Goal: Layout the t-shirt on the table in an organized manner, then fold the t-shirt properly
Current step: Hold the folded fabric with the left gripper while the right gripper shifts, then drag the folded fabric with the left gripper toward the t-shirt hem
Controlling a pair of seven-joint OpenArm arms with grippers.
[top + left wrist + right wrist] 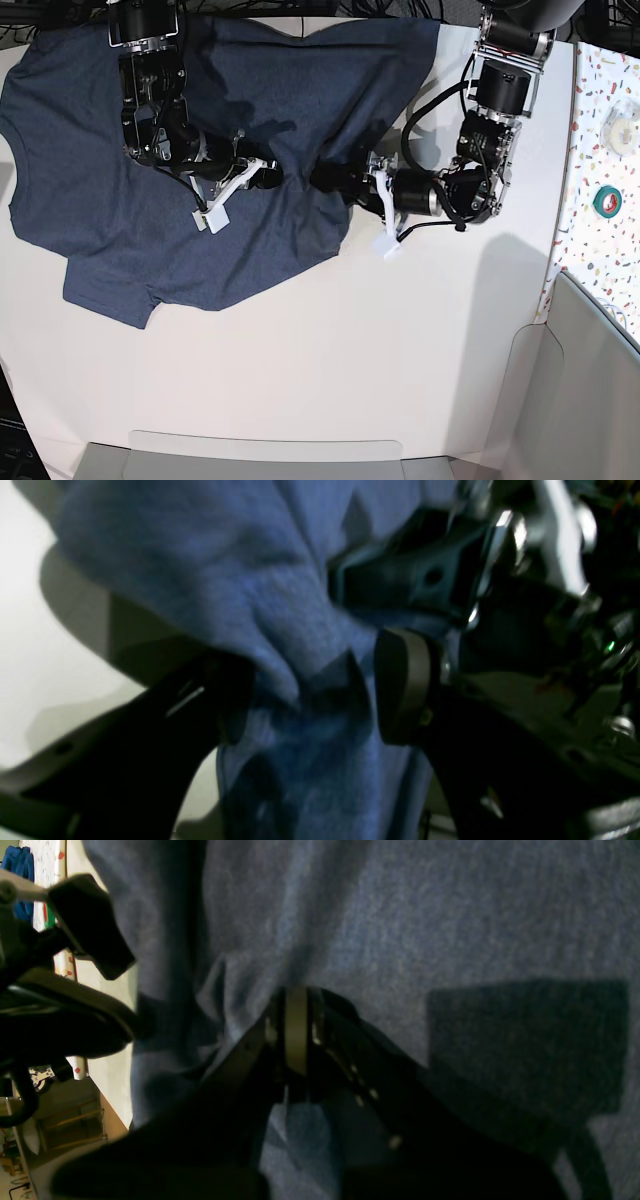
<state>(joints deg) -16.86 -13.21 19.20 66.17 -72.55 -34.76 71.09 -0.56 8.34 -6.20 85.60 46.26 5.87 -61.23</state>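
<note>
**Lots of room in front, crowded at the back**

The table (330, 350) is bare and wide near the front. At the back, the t-shirt (120, 210) covers the left part. The left gripper (322, 179) and right gripper (272, 176) nearly meet over the cloth, blocking the middle.

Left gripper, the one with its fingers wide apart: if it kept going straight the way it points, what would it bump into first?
Most likely the t-shirt. The left gripper is open, and a bunched blue fold already sits between its fingers. The other arm's shut right gripper lies close beyond, though depth is hard to judge.
</note>
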